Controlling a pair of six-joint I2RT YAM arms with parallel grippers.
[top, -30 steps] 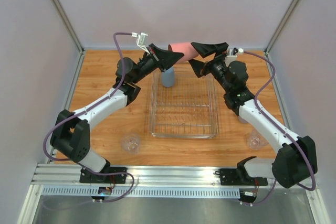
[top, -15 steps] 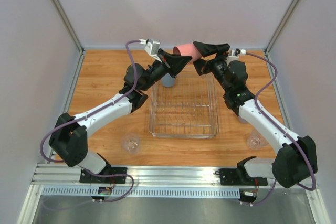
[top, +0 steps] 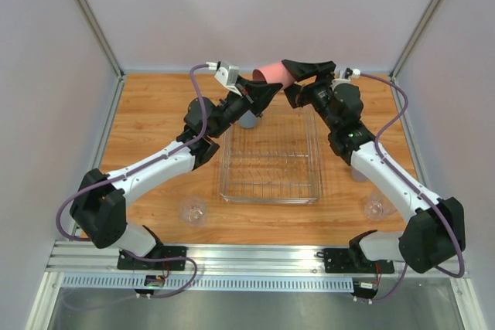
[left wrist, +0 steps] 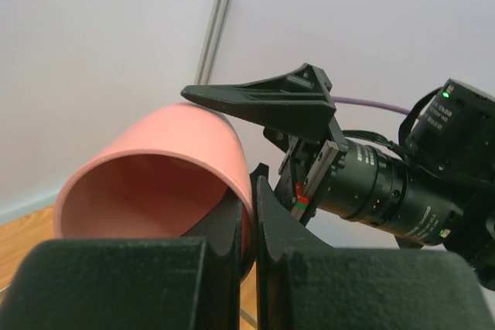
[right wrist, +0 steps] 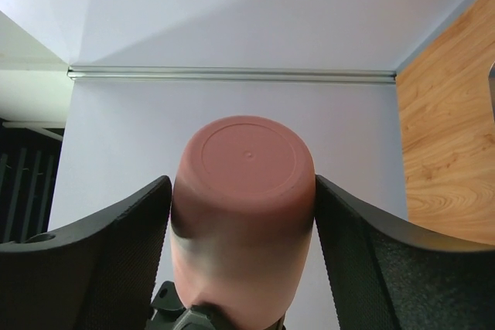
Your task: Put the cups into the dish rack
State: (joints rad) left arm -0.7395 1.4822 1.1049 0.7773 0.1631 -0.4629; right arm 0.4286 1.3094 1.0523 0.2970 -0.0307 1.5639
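Note:
The pink cup (top: 271, 73) hangs on its side in the air above the far end of the dish rack (top: 270, 195). My left gripper (top: 261, 89) is shut on its rim, one finger inside the cup and one outside (left wrist: 251, 191). My right gripper (top: 288, 79) is shut on the cup's body near the base, a finger on each side (right wrist: 244, 191). The blue cup (top: 247, 119) stands at the rack's far left corner, partly hidden by my left gripper. One clear cup (top: 192, 211) stands left of the rack and one (top: 375, 208) to its right. The lavender cup (top: 355, 174) is mostly hidden behind my right forearm.
The wooden table (top: 147, 129) is walled by pale panels at the back and sides. A metal rail (top: 255, 256) carrying the arm bases runs along the near edge. The right wrist camera (left wrist: 387, 191) shows close in the left wrist view.
My left gripper stayed closed on the pink cup's rim, shifting slightly and turning. My right gripper kept holding the pink cup, shifting slightly left.

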